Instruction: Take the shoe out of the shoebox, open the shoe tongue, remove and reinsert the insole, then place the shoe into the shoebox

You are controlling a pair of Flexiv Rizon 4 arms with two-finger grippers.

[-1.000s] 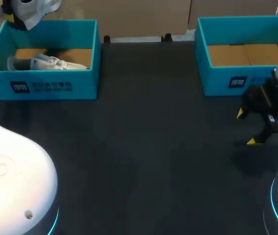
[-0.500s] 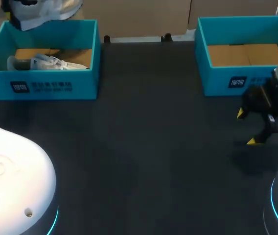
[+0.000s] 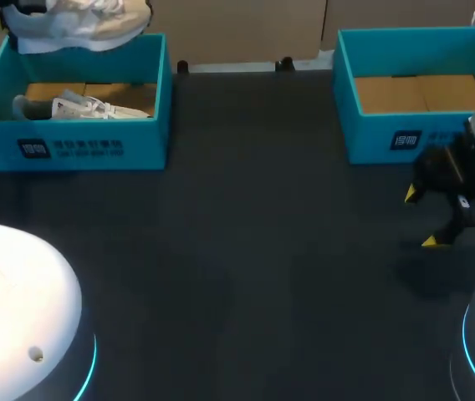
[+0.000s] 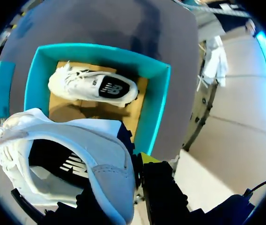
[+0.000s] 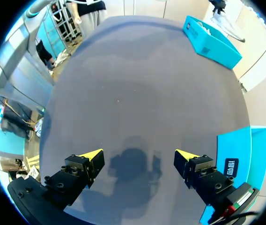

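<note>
while left end effector (image 4: 134,180) clamps a shoe (image 4: 79,143) above its shoebox (image 3: 95,134) | second shoe (image 3: 80,107) inside | right end effector (image 3: 420,218) agape

The lifted shoe (image 4: 102,161) looks like white cloth with a softer, perhaps suede-like grey heel panel, the shoebox (image 4: 154,103) is matt teal card with a bare brown card floor, and the table (image 3: 263,251) is dull, dark and smooth.

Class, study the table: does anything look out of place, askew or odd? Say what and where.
One white sneaker hangs above the left teal shoebox, held by the left gripper. A second white sneaker sits upright inside that box. Nothing looks spilled or damaged.
</note>
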